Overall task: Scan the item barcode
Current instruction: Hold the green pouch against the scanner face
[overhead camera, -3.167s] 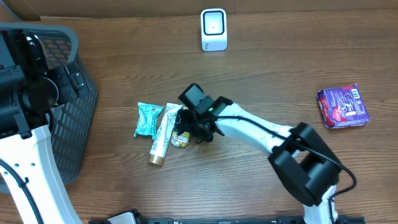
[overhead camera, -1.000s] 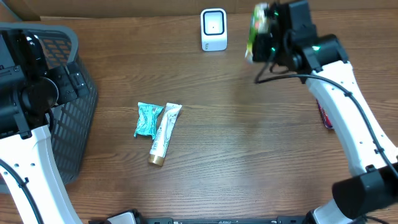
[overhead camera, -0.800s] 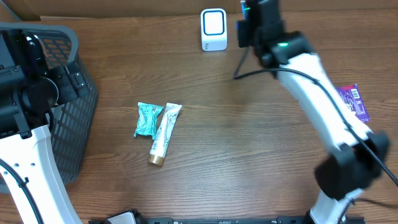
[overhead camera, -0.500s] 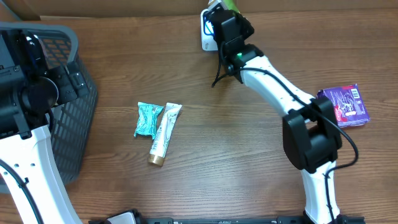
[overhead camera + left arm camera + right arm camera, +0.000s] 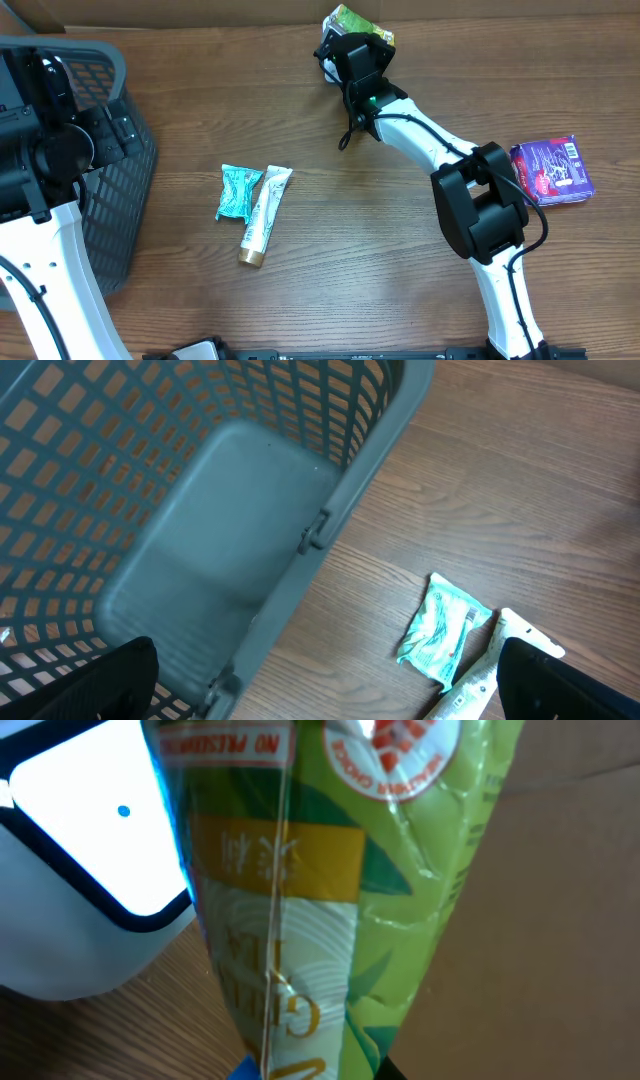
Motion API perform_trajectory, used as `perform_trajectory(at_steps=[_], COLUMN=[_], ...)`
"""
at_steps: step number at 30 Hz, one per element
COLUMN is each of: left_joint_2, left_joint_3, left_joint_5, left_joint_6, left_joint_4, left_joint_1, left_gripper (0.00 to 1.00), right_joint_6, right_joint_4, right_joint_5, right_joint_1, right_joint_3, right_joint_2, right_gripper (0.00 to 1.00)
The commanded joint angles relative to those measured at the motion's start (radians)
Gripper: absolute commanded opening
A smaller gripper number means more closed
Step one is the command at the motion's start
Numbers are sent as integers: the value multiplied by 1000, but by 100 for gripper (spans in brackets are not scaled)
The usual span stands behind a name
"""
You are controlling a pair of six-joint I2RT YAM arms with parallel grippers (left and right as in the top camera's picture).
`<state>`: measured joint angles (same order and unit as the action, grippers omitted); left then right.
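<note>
Your left gripper (image 5: 330, 695) hangs with jaws spread wide above the basket (image 5: 230, 560). Your right arm (image 5: 440, 150) stretches across the table (image 5: 400, 280) to its far edge, right gripper (image 5: 354, 48) clamped on the green packet (image 5: 330, 900), held just before the white scanner (image 5: 80, 870).

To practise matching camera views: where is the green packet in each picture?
Overhead: green packet at top centre, held by the right gripper.
Left wrist: not in it.
Right wrist: fills the middle.
Shared landmark: the wooden table, seen in all three.
</note>
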<state>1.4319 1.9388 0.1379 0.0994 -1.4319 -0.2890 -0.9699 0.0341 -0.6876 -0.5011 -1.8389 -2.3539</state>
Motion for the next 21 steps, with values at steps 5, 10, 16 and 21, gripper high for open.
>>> perform_trajectory(at_steps=[5,10,16,21], left_joint_2=[2,2,2,2], left_joint_3=[18,18,18,18], left_joint_5=[-11,-11,-11,-11], left_joint_6=[13,13,13,13], left_joint_4=[3,3,3,3], left_joint_1=[-3,-3,-3,-3], left_gripper=[99,100,100,100], right_joint_6=[-7,5,27,27], right_joint_4=[-61,-90,-122,-120], right_joint_5=[-14,37,56,62], right_joint_1=[9,25,48,59], right_joint_3=[-23,-23,-23,-23], right_joint_2=[-11,-33,-34,-34], right_gripper=[4,4,4,4])
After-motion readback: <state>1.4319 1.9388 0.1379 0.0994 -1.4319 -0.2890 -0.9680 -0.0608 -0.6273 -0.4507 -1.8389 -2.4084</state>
